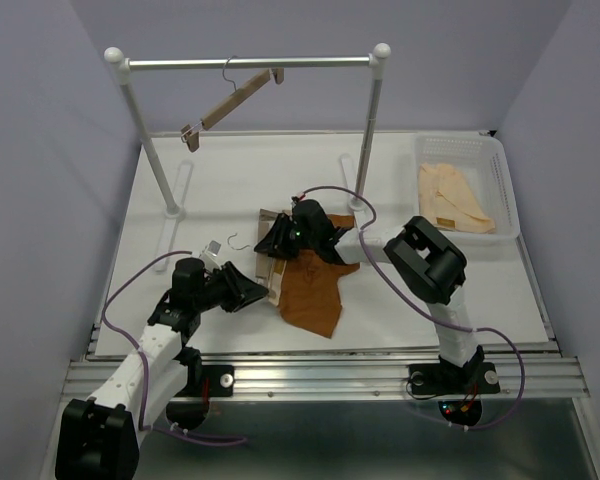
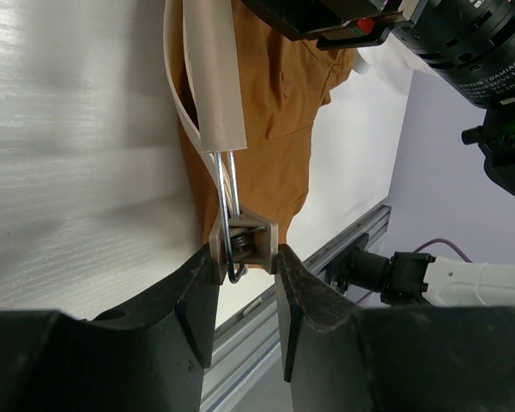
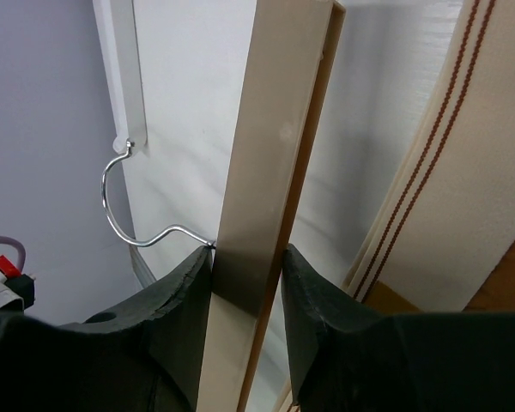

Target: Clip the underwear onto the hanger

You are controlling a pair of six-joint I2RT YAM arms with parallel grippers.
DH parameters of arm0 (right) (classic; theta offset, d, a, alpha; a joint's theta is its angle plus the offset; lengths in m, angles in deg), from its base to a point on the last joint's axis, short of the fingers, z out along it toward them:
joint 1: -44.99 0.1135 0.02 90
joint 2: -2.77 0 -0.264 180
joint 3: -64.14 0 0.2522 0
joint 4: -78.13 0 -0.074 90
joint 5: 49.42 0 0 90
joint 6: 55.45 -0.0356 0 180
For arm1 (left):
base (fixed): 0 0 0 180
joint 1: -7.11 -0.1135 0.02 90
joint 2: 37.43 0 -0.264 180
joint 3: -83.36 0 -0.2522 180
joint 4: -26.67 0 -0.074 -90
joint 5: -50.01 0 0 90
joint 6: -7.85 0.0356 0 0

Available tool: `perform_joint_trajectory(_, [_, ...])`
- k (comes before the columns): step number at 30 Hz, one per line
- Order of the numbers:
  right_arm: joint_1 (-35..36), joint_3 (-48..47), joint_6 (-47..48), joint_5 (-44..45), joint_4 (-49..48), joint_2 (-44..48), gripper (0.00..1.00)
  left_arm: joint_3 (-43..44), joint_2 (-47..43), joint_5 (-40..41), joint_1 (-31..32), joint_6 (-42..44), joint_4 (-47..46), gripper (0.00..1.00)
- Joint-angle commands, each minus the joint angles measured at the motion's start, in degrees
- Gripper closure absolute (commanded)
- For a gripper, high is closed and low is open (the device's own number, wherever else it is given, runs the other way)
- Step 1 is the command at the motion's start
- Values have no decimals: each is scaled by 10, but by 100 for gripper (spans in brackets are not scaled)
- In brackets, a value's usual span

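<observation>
The rust-orange underwear lies on the table, its tan striped waistband beside the hanger. The hanger is a light-wood bar lying flat, with its wire hook pointing left. My left gripper is loosening its hold on the hanger's near-end clip, with orange fabric just beyond it. My right gripper is shut on the wooden bar right by the hook's base. I cannot tell whether any fabric sits inside the clip.
A second identical hanger hangs tilted on the metal rail at the back. A white basket at the right holds pale peach garments. The table's front rail runs some way in front of the clip.
</observation>
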Motion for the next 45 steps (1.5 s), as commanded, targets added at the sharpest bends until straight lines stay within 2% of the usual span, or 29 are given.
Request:
perform_joint_trajectory(1, [1, 18, 4, 0, -47, 38, 88, -3, -15, -19, 2, 8, -34, 60])
perform_joint_trajectory(6, [1, 33, 13, 4, -63, 61, 93, 0, -22, -21, 2, 6, -29, 48])
perform_joint_trajectory(10, [1, 48, 19, 5, -72, 79, 96, 5, -38, -19, 2, 4, -19, 32])
perform_joint_trajectory(15, [1, 63, 16, -3, -78, 96, 98, 21, -58, -9, 2, 6, 13, 22])
perform_joint_trajectory(17, [1, 73, 26, -5, -79, 103, 98, 29, -67, -1, 2, 7, 30, 5])
perform_joint_trajectory(19, [1, 90, 36, -4, -79, 119, 98, 47, -82, 15, 2, 11, 66, 1])
perform_joint_trajectory(25, [1, 128, 75, -15, -80, 156, 99, 112, -117, 61, 2, 20, 140, 1])
perform_joint_trajectory(28, [1, 154, 109, -34, -90, 179, 99, 140, -120, 112, 2, 18, 165, 1])
perform_joint_trajectory(31, [1, 182, 148, -59, -114, 208, 99, 155, -104, 133, 2, 14, 163, 1])
perform_joint_trajectory(34, [1, 201, 186, -80, -114, 229, 99, 164, -76, 131, 2, 6, 141, 1])
perform_joint_trajectory(41, [1, 235, 250, -110, -113, 264, 99, 164, -12, 123, 2, -1, -8, 1])
perform_joint_trajectory(45, [1, 245, 271, -147, -110, 276, 99, 168, 43, 98, -11, 26, -86, 1])
